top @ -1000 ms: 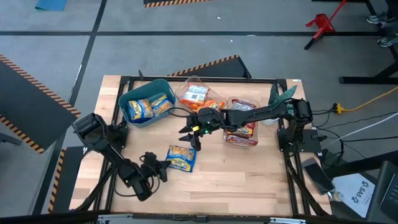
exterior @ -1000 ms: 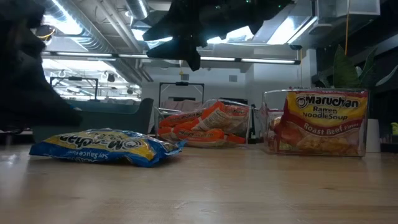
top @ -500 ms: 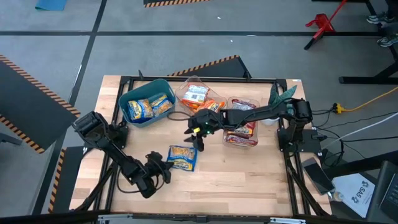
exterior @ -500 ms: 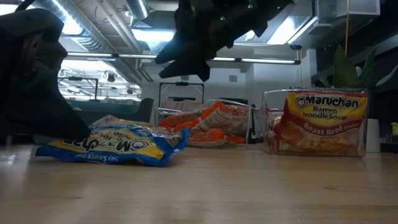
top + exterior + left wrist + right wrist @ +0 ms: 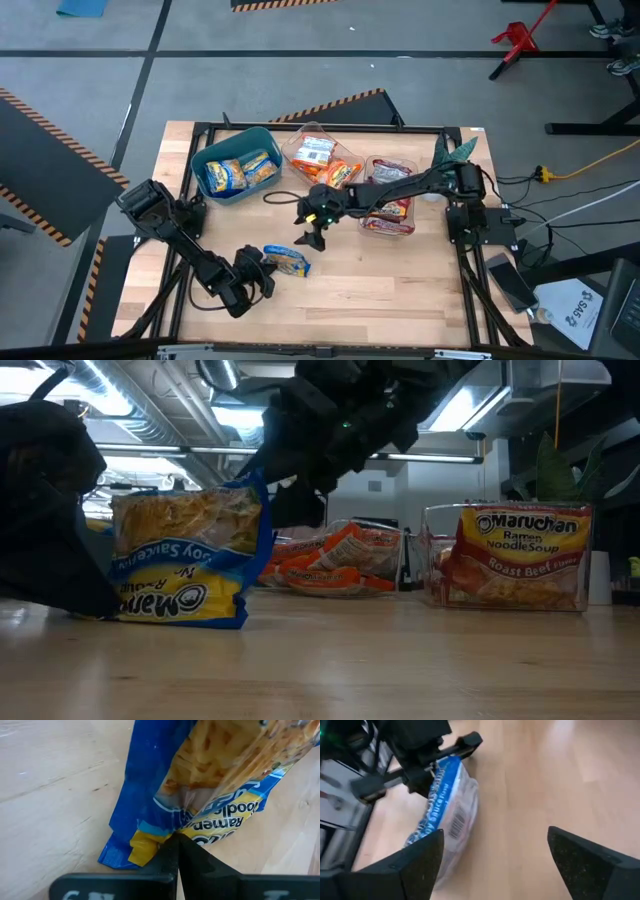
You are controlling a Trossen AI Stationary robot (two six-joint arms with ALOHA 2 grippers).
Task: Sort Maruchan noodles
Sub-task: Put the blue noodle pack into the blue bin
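Blue-and-yellow crinkly plastic noodle packet stands tipped on edge on the wooden table, its edge pinched by the left gripper. Right gripper hangs spread above, beside it.

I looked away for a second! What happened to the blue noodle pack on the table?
The left tool pinched the blue pack by its edge and tipped it up from lying flat, so it now stands on edge. The right tool opened wide and shifted a little toward it, hovering above, holding nothing. The teal bin and the two clear boxes with their packs stayed put.
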